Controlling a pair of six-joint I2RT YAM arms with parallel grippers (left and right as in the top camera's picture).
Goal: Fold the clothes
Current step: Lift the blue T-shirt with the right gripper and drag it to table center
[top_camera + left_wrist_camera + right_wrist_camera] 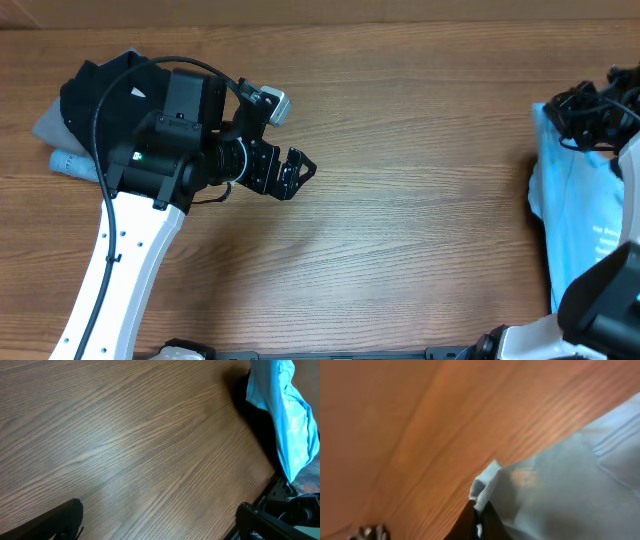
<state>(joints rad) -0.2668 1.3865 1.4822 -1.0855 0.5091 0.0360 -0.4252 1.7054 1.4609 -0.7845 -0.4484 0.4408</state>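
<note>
A light blue T-shirt [580,215] hangs from my right gripper at the table's right edge, and it shows again in the left wrist view, T-shirt [287,415], at the upper right. My right gripper [479,509] is shut on a folded edge of this shirt [570,485], the cloth pinched between its dark fingers. In the overhead view the right arm's tip is lost among black cables at the far right. My left gripper [295,172] hovers open over bare wood left of centre, its fingers [65,517] far apart with nothing between them.
A pile of dark and grey clothes [75,110] lies at the far left under the left arm. Black cables [590,110] cluster above the shirt at the right. The wooden table [420,200] stretches between the two arms.
</note>
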